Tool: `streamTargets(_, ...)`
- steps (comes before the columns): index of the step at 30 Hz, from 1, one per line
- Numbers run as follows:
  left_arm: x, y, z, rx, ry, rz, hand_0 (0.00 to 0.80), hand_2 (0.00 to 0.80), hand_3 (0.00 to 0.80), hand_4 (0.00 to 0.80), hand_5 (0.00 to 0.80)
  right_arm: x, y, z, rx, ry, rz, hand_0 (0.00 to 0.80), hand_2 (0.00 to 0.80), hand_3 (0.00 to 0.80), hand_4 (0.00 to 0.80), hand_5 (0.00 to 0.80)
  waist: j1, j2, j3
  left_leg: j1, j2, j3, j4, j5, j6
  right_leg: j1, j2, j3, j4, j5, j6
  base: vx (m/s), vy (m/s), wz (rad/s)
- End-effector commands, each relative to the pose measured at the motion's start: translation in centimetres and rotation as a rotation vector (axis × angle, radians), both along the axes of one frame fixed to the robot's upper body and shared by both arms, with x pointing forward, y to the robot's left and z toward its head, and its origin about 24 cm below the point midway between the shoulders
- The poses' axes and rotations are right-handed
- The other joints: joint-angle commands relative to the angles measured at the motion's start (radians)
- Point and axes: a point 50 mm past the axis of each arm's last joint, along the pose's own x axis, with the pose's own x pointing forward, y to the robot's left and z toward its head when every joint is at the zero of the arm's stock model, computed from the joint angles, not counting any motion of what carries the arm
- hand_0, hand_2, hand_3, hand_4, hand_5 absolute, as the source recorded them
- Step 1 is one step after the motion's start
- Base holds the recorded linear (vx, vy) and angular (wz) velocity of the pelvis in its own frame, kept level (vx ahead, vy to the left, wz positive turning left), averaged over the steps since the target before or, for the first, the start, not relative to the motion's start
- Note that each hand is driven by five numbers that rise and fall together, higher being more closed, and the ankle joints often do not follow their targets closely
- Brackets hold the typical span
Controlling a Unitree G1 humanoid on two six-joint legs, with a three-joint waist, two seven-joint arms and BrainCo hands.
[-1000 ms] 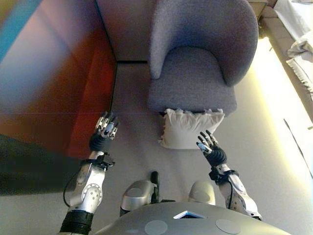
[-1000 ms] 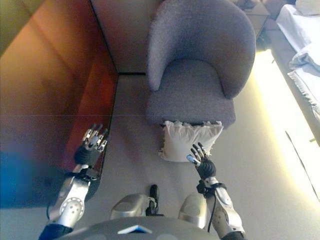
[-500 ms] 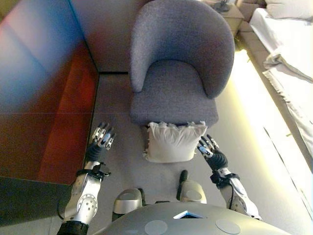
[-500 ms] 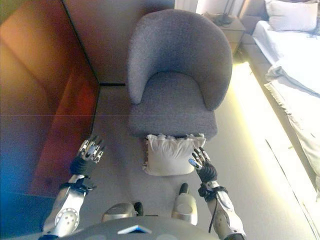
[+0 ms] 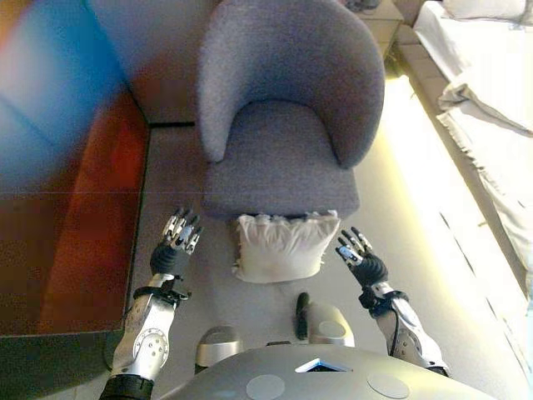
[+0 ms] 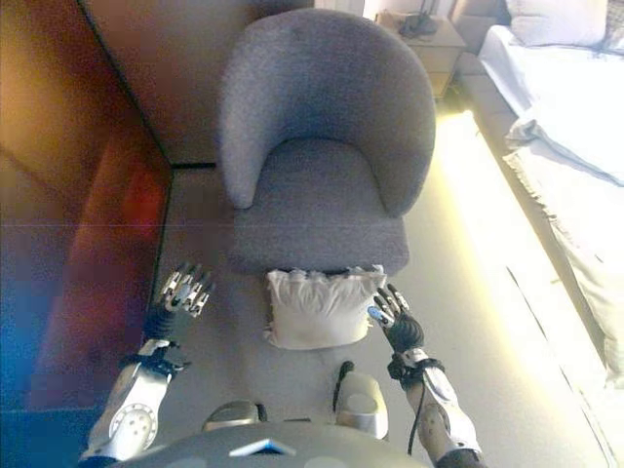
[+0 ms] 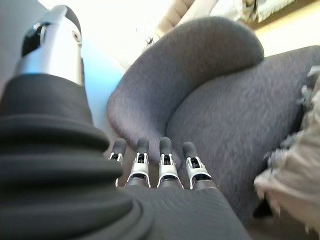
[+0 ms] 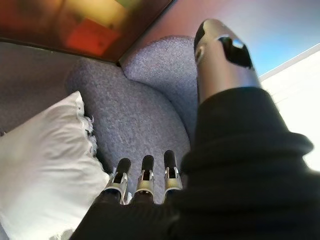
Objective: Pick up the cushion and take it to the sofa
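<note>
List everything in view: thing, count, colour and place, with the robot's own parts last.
cushion: one, white with a frilled edge, on the floor leaning against the chair's front, between the two hands.
chair: one, grey, rounded back, straight ahead.
panel: one, reddish-brown and glossy, along the left.
bed: one, white bedding, on the right.
nightstand: one, light wood, behind the chair.
left robot hand: open, left of the cushion, apart from it.
right robot hand: open, just right of the cushion.

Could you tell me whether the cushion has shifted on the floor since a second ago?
No. The cushion leans against the front of the grey armchair just as before; both slid together across the view, so it was the camera that moved.
</note>
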Motion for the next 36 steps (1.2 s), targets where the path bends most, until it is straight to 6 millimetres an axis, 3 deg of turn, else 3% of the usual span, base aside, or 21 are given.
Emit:
streamTargets(1, 0.5, -1.6, 1.6, -0.033, -0.1, -0.015, 0.0, 0.0, 0.0, 0.0, 0.0, 1.4, -1.4, 1.9, -0.048, -0.108, 0.02, 0.0, 0.0, 0.0, 0.0, 0.0, -0.021, -0.019, -0.043, -0.092, -0.015, -0.032, 0.441, 0.222, 0.033, 0.047, -0.015, 0.003, -0.15, 0.077, 0.004, 0.219, -0.246, -0.01)
streamTargets(2, 0.5, -1.7, 1.6, -0.032, -0.098, -0.022, 0.0, 0.0, 0.0, 0.0, 0.0, 1.6, -1.7, 2.0, -0.045, -0.113, 0.01, 0.0, 0.0, 0.0, 0.0, 0.0, -0.016, -0.024, -0.039, -0.148, -0.003, -0.022, 0.498, 0.232, 0.038, 0.068, -0.01, -0.004, -0.15, 0.063, -0.012, 0.19, -0.195, -0.01)
streamTargets(4, 0.4, -1.8, 1.5, -0.027, -0.095, -0.024, 0.0, 0.0, 0.0, 0.0, 0.0, 1.7, -1.8, 2.1, -0.038, -0.122, -0.003, 0.0, 0.0, 0.0, 0.0, 0.0, 0.0, -0.024, -0.023, -0.224, -0.024, -0.032, 0.495, 0.203, 0.062, 0.095, -0.004, 0.011, -0.151, 0.052, -0.015, 0.183, -0.131, 0.04)
streamTargets(7, 0.0, -1.4, 1.5, -0.022, -0.096, -0.011, 0.0, 0.0, 0.0, 0.0, 0.0, 1.8, -1.5, 2.2, -0.018, -0.129, -0.004, 0.0, 0.0, 0.0, 0.0, 0.0, 0.017, -0.007, -0.008, -0.224, -0.021, -0.024, 0.306, 0.232, 0.067, 0.118, 0.019, 0.039, -0.146, 0.025, -0.013, 0.165, -0.014, -0.12)
streamTargets(11, -0.1, -1.1, 1.7, -0.027, -0.108, -0.014, 0.0, 0.0, 0.0, 0.0, 0.0, 1.2, -1.1, 2.4, -0.008, -0.129, -0.003, 0.0, 0.0, 0.0, 0.0, 0.0, 0.021, 0.032, -0.006, -0.188, 0.021, -0.055, -0.028, 0.277, 0.033, 0.129, 0.035, 0.059, -0.138, -0.014, 0.011, 0.132, 0.103, 0.0)
streamTargets(14, -0.1, -1.0, 1.8, -0.041, -0.116, -0.011, 0.0, 0.0, 0.0, 0.0, 0.0, 0.8, -1.0, 2.4, -0.009, -0.136, 0.015, 0.0, 0.0, 0.0, 0.0, 0.0, 0.031, 0.053, -0.002, -0.173, 0.034, -0.104, -0.177, 0.295, 0.004, 0.151, 0.028, 0.072, -0.142, -0.032, 0.028, 0.151, 0.148, 0.1)
streamTargets(16, -0.2, -1.0, 1.7, -0.048, -0.118, -0.013, 0.0, 0.0, 0.0, 0.0, 0.0, 0.6, -0.9, 2.4, -0.011, -0.143, 0.02, 0.0, 0.0, 0.0, 0.0, 0.0, 0.034, 0.06, 0.0, -0.166, 0.04, -0.094, -0.22, 0.286, -0.002, 0.171, 0.016, 0.067, -0.148, -0.04, 0.036, 0.136, 0.149, -0.23)
streamTargets(20, 0.1, -1.2, 1.9, -0.049, -0.132, -0.056, 0.0, 0.0, 0.0, 0.0, 0.0, 0.4, -1.1, 2.5, -0.012, -0.155, -0.012, 0.0, 0.0, 0.0, 0.0, 0.0, 0.023, 0.074, -0.007, -0.15, 0.04, -0.019, -0.274, 0.278, 0.002, 0.186, -0.006, 0.022, -0.146, -0.053, 0.049, 0.124, 0.198, 0.08)
streamTargets(23, 0.8, -1.3, 2.1, -0.037, -0.15, -0.085, 0.0, 0.0, 0.0, 0.0, 0.0, 0.8, -0.9, 2.5, -0.006, -0.171, -0.028, 0.0, 0.0, 0.0, 0.0, 0.0, 0.025, 0.073, -0.003, -0.165, 0.017, -0.014, -0.249, 0.259, 0.017, 0.191, -0.032, 0.013, -0.135, -0.06, 0.065, 0.114, 0.245, 0.19)
streamTargets(27, 1.4, -0.9, 3.0, 0.042, -0.19, -0.082, 0.0, 0.0, 0.0, 0.0, 0.0, 1.7, 0.5, 2.5, 0.036, -0.176, -0.011, 0.0, 0.0, 0.0, 0.0, 0.0, 0.045, 0.06, 0.006, -0.19, -0.031, -0.012, -0.151, 0.191, 0.063, 0.194, -0.102, 0.008, -0.085, -0.049, 0.096, 0.118, 0.174, 0.04)
streamTargets(30, 1.3, -0.2, 2.6, 0.082, -0.15, -0.079, 0.0, 0.0, 0.0, 0.0, 0.0, 2.2, 1.7, 2.7, 0.03, -0.202, -0.002, 0.0, 0.0, 0.0, 0.0, 0.0, 0.064, 0.048, 0.003, -0.184, -0.062, -0.013, -0.113, 0.155, 0.099, 0.165, -0.164, 0.004, 0.026, 0.032, 0.098, 0.131, 0.058, -0.06)
streamTargets(31, 1.4, -0.1, 2.6, 0.086, -0.148, -0.085, 0.0, 0.0, 0.0, 0.0, 0.0, 2.2, 1.9, 2.8, 0.044, -0.199, -0.007, 0.0, 0.0, 0.0, 0.0, 0.0, 0.063, 0.047, 0.004, -0.172, -0.063, -0.005, -0.118, 0.153, 0.102, 0.147, -0.169, 0.005, 0.045, 0.053, 0.1, 0.094, -0.003, -0.23)
streamTargets(34, 1.8, 0.2, 3.0, 0.078, -0.166, -0.079, 0.0, 0.0, 0.0, 0.0, 0.0, 1.9, 1.9, 2.4, 0.055, -0.173, -0.008, 0.0, 0.0, 0.0, 0.0, 0.0, 0.044, 0.049, 0.009, -0.136, -0.043, 0.027, -0.152, 0.164, 0.088, 0.105, -0.13, -0.005, -0.005, 0.052, 0.099, 0.057, -0.102, -0.43)
streamTargets(36, 2.4, 0.0, 3.3, 0.062, -0.177, -0.063, 0.0, 0.0, 0.0, 0.0, 0.0, 1.9, 1.7, 2.3, 0.049, -0.155, -0.014, 0.0, 0.0, 0.0, 0.0, 0.0, 0.023, 0.044, 0.023, -0.129, -0.021, 0.052, -0.157, 0.171, 0.074, 0.074, -0.074, -0.008, -0.078, 0.036, 0.101, 0.005, -0.214, -0.36)
